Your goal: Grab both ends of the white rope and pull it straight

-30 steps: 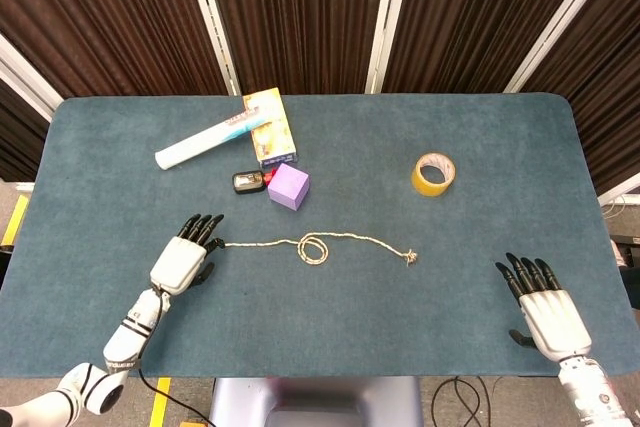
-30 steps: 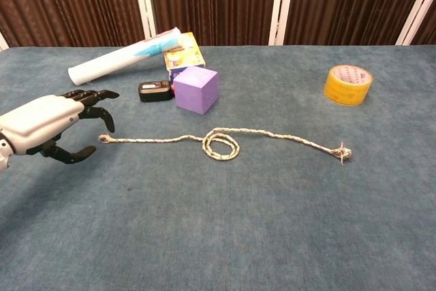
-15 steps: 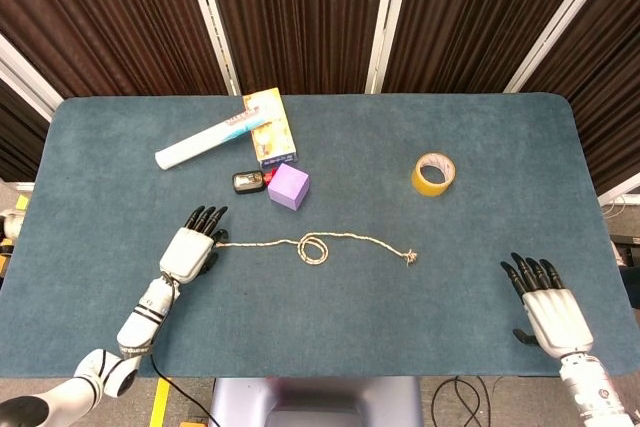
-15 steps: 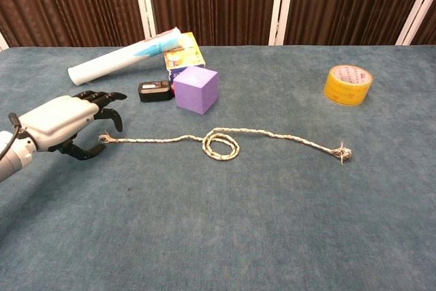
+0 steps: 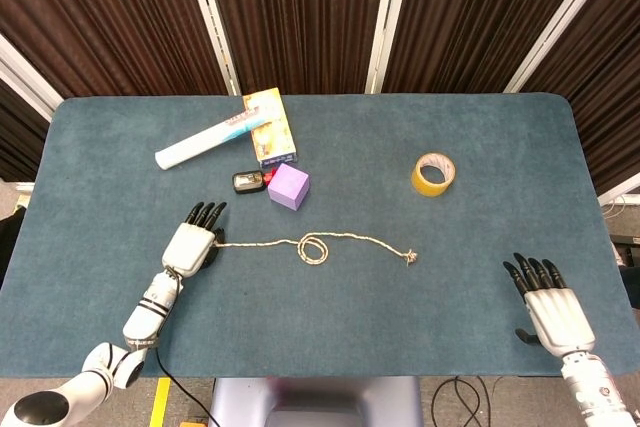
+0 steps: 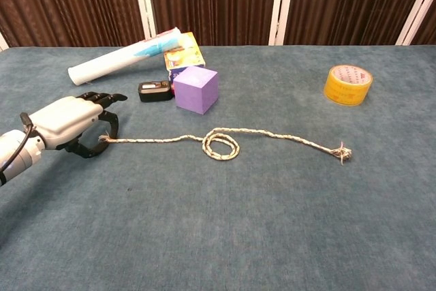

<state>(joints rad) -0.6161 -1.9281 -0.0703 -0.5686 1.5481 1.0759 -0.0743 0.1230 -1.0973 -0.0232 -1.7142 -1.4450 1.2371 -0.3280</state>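
Observation:
The white rope [image 5: 345, 239] [image 6: 272, 134] lies across the middle of the blue table, with a small loop [image 6: 219, 144] near its centre. Its frayed right end [image 5: 409, 257] [image 6: 343, 154] lies free on the cloth. My left hand [image 5: 192, 242] [image 6: 71, 117] rests over the rope's left end [image 6: 103, 139], which sits between the thumb and the curved fingers; these are still apart. My right hand [image 5: 553, 312] hovers near the table's front right edge, fingers spread, far from the rope. The chest view does not show it.
A purple cube [image 5: 288, 187] [image 6: 195, 88] and a small black device [image 5: 248, 181] stand just behind the rope's left half. A white tube [image 5: 205, 143] and a yellow box [image 5: 270, 125] lie further back. A yellow tape roll [image 5: 432, 174] sits at the back right.
My left hand has slid forward and lowered onto the rope's left end, with its fingers curling around it. The rope has not moved. The right hand has drifted slightly to the right.

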